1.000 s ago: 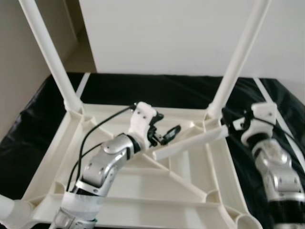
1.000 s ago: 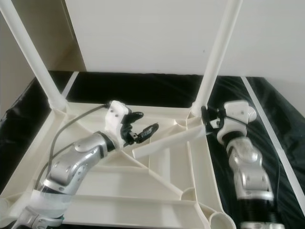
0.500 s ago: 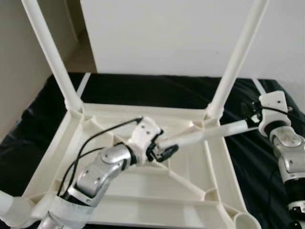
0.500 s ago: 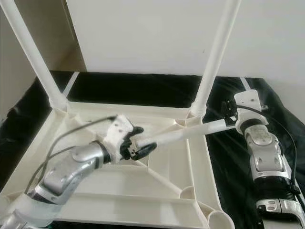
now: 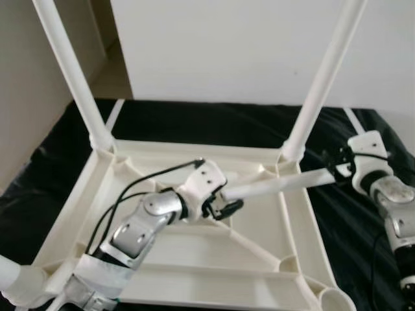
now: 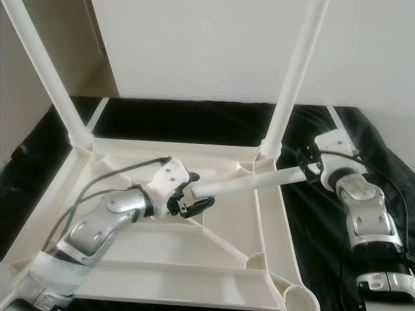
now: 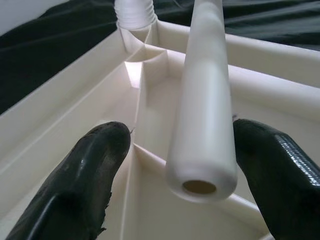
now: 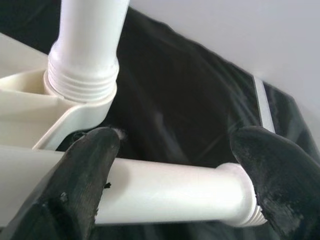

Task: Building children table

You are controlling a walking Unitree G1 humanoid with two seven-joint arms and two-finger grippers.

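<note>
Currently loose leg [image 5: 279, 184] lies across inverted tabletop [image 5: 162, 253], spanning its far right corner. Left gripper [image 5: 220, 206] fingers spread around plain end, no contact. Right gripper [image 6: 310, 170] fingers straddle threaded end; grip not confirmed. Risk: unclamped leg rolls off tabletop rim when lifted.

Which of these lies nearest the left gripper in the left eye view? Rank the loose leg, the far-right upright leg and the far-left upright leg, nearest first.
Measured from the left gripper:
1. Loose leg: its open end sits between the fingers, over the upturned tabletop's middle.
2. Far-right upright leg: screwed into the far right corner.
3. Far-left upright leg: at the far left corner, farthest.
</note>
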